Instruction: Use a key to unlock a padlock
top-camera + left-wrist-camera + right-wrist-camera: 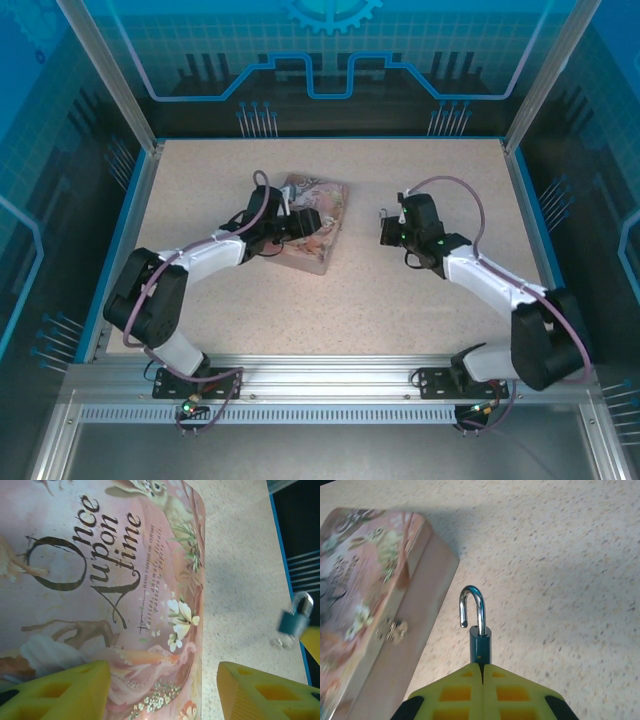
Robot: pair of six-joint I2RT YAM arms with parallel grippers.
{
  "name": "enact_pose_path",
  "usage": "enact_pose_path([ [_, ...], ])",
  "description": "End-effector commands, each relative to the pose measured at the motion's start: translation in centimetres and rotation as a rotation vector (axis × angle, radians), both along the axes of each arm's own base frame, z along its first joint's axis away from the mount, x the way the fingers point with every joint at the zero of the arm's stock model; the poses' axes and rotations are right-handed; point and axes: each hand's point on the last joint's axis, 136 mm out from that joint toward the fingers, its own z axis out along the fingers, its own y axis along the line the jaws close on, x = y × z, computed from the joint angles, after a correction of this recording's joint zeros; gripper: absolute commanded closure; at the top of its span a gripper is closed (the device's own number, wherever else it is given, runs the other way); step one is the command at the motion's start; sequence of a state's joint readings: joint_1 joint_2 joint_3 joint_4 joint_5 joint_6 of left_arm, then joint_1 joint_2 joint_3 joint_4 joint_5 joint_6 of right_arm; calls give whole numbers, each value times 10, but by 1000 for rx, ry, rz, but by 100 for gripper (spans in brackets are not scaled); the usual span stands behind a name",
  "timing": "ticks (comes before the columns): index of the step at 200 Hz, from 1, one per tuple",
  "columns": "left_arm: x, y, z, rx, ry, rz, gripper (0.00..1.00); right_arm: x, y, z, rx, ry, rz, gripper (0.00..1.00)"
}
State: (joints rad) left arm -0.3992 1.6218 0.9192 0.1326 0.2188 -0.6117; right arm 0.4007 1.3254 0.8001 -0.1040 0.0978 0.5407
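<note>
Speckled table (400, 320) carries one pink tin (326, 196) under the spread left claw (162, 682), right claw (481, 668) pinching one blue padlock (480, 646).

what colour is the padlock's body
Teal blue; the padlock shows best in the right wrist view.

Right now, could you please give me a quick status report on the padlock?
Right end effector shut on padlock, shackle open. Left end effector open, over the tin. Tin apart from padlock.
</note>
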Motion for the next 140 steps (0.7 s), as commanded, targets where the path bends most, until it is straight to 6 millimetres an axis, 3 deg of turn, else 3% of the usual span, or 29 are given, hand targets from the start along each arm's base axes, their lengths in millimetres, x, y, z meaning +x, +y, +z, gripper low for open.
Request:
enact_pose_path([
  [1, -25, 47, -65, 132, 229, 49, 39, -47, 10, -20, 40, 156, 143, 100],
  [21, -12, 58, -61, 115, 221, 64, 40, -72, 23, -31, 133, 234, 201, 100],
  [40, -2, 55, -46, 100, 183, 44, 38, -86, 33, -44, 198, 290, 232, 100],
  [64, 7, 47, -13, 71, 103, -3, 33, -86, 40, -53, 244, 313, 243, 100],
  [86, 11, 46, 29, 64, -2, -29, 24, -81, 50, -56, 284, 338, 262, 100],
  [120, 2, 70, 89, 107, -182, 16, 16, -76, 55, -72, 285, 411, 243, 100],
  [140, -11, 88, 108, 131, -247, 64, 12, -73, 53, -81, 277, 440, 218, 100],
])
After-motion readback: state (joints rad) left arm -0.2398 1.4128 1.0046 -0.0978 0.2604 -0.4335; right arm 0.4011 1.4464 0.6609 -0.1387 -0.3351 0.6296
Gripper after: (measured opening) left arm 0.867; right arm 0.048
